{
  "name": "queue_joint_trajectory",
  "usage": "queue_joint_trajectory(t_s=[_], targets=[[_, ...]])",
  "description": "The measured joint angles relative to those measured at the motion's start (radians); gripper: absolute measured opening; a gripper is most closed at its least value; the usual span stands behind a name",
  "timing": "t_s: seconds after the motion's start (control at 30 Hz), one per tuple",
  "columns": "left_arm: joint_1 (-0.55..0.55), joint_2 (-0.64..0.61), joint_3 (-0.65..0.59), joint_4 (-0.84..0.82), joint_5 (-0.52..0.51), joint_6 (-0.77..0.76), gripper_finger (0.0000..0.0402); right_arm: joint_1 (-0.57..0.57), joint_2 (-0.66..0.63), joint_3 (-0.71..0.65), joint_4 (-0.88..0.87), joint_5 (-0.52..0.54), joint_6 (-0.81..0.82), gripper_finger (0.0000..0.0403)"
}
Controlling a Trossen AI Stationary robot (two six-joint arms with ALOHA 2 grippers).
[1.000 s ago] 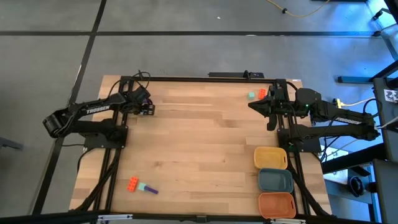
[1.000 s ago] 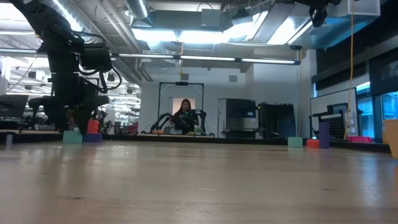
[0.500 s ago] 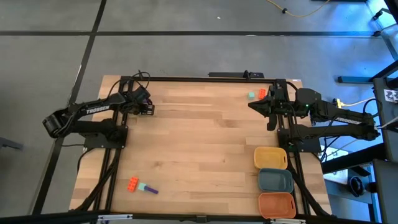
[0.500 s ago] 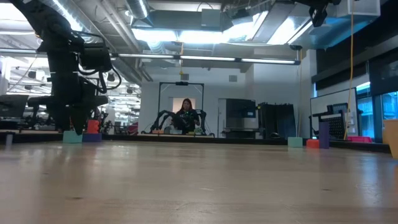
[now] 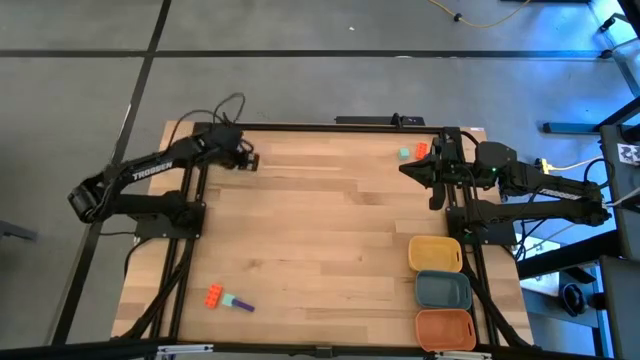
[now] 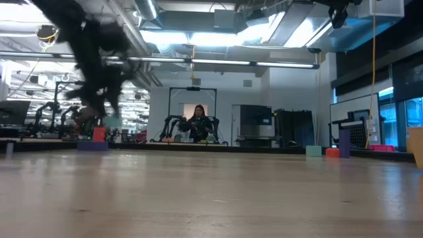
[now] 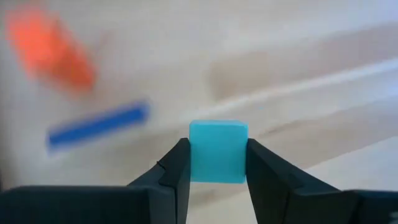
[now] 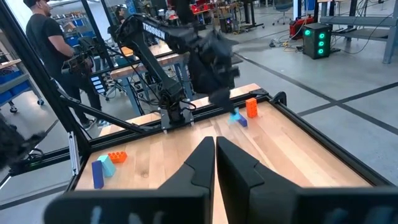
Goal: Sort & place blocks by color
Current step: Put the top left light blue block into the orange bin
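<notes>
The left gripper (image 7: 217,165) is clamped on a small teal-green cube block (image 7: 217,151), held well above the pale wooden worktop (image 5: 320,230) at its far left corner. An orange-red block (image 7: 53,53) and a purple bar block (image 7: 96,124) lie on the wood beyond it. The right gripper (image 8: 215,155) waits by the far right edge, its fingers pressed together.

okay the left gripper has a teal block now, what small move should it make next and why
Probably carry it toward the trays. The left gripper is shut on the teal block, far from the blue-grey tray at the table's other end. The right gripper waits, shut.
</notes>
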Motion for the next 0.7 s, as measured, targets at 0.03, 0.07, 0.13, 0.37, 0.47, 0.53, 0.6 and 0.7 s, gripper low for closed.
queue_joint_trajectory(t_s=[0.03,0.07,0.13,0.37,0.47,0.53,0.6,0.7], targets=[[-0.003,0.000,0.048,0.005,0.000,0.022,0.0112,0.000,0.000,0.000,0.000,0.000,0.000,0.0020],[-0.004,0.000,0.095,0.012,0.001,0.051,0.0112,0.000,0.000,0.000,0.000,0.000,0.000,0.0020],[-0.013,0.000,0.189,0.025,0.000,0.103,0.0112,0.000,0.000,0.000,0.003,0.000,-0.001,0.0020],[-0.112,-0.002,0.432,0.125,-0.014,0.245,0.0112,0.000,0.000,0.000,0.024,0.000,-0.005,0.0020],[-0.188,-0.002,0.443,0.207,-0.011,0.273,0.0112,0.000,0.000,0.000,0.026,0.000,-0.004,0.0020],[-0.253,-0.001,0.438,0.246,0.002,0.290,0.0112,0.000,0.000,0.000,0.030,-0.001,-0.004,0.0020],[-0.325,-0.001,0.437,0.266,0.005,0.303,0.0112,0.000,0.000,0.000,0.044,-0.001,-0.004,0.0020],[-0.452,0.002,0.437,0.312,-0.013,0.316,0.0112,0.000,0.000,0.000,0.063,-0.001,-0.004,0.0020]])
